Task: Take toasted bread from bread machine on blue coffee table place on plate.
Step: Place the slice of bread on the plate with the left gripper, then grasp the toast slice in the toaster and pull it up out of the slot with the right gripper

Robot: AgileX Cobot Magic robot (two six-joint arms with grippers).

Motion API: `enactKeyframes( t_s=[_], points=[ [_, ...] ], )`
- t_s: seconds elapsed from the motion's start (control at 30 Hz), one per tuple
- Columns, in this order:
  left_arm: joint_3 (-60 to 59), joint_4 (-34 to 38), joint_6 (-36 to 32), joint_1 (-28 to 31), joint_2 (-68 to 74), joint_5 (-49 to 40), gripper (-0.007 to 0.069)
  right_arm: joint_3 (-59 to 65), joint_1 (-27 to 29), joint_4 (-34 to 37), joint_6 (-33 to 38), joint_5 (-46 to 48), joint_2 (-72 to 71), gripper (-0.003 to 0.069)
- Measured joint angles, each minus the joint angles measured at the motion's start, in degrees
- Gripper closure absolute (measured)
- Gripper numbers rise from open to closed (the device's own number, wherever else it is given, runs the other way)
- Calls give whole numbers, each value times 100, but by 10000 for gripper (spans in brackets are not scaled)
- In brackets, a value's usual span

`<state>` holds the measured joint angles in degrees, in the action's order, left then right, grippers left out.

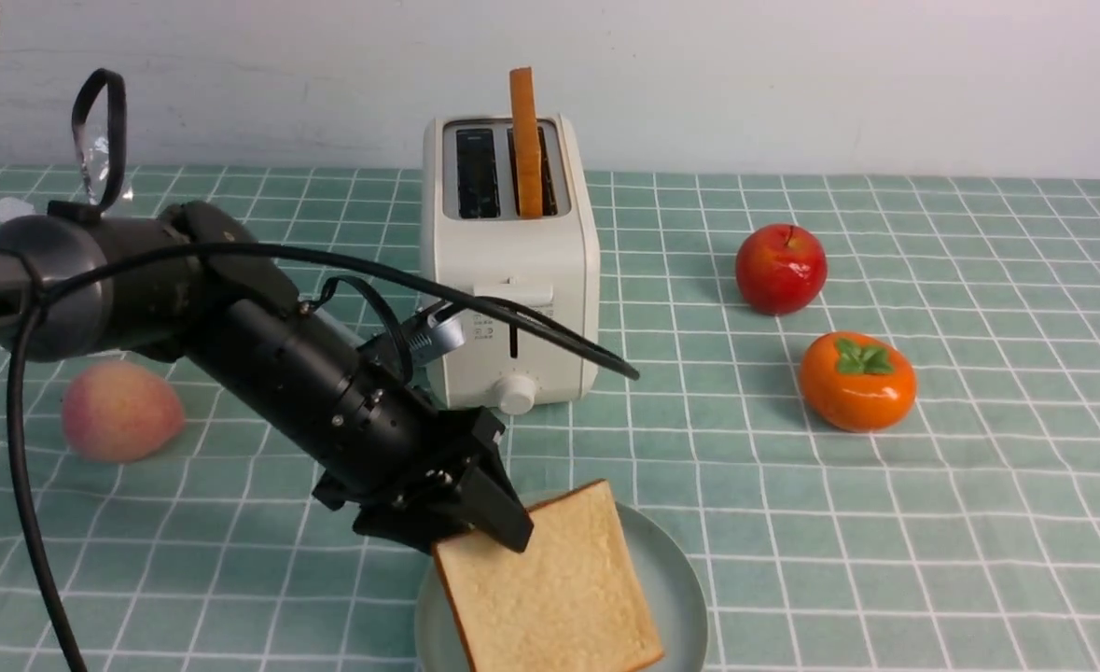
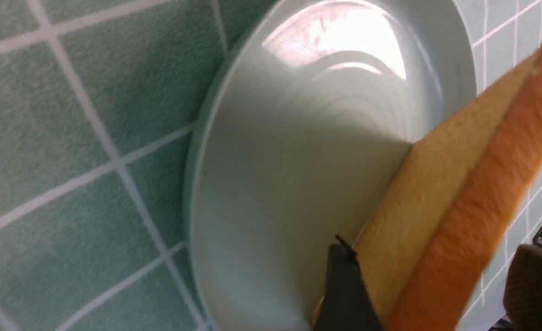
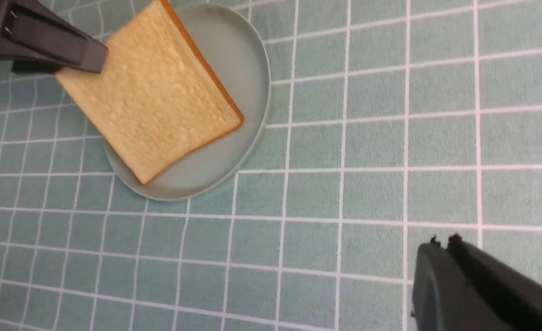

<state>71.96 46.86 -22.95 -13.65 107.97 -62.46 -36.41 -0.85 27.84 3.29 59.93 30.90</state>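
golden toasted bread [image 1: 550,588] is tilted over the plate [image 1: 685,583], six o'clock from the bread machine [image 1: 512,280], its corner being released from the left gripper [image 1: 498,532]; the right gripper [image 3: 443,241] is sitting closed, empty.

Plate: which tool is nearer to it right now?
Left. The left tool is releasing a bread slice onto the plate; the right tool hangs apart from it, above the tablecloth.
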Motion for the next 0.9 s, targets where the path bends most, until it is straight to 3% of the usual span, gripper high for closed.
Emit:
enactKeyframes(
  t_s=[0.07, 0.13, 0.27, 0.3, 0.33, 0.4, 0.8, 0.9],
  points=[
    [75, -286, 161, 18, -40, -59, 192, -213, 0, -29, 0, 53, 76, 631],
    [213, -1064, 737, 46, -213, -84, 254, -743, 0, -187, -2, 233, 342, 627],
    [249, -2010, 1599, 47, -629, -121, 426, -1595, 0, -624, -434, 566, 1062, 624],
    [249, -2195, 1719, 52, -798, -144, 491, -1813, 0, -733, -555, 632, 1272, 624],
    [249, -2223, 1755, 52, -825, -149, 502, -1856, 0, -750, -576, 645, 1314, 623],
    [249, -2444, 1870, 52, -1232, -227, 624, -2367, 0, -849, -693, 771, 1861, 621],
    [-906, -2472, 1913, 52, -4209, 342, 638, -4465, -56, -351, -386, 792, 3793, 615],
    [-1782, -2460, 2022, 52, -5352, 937, 638, -5299, -487, -417, -384, 743, 4490, 607]
  ],
)
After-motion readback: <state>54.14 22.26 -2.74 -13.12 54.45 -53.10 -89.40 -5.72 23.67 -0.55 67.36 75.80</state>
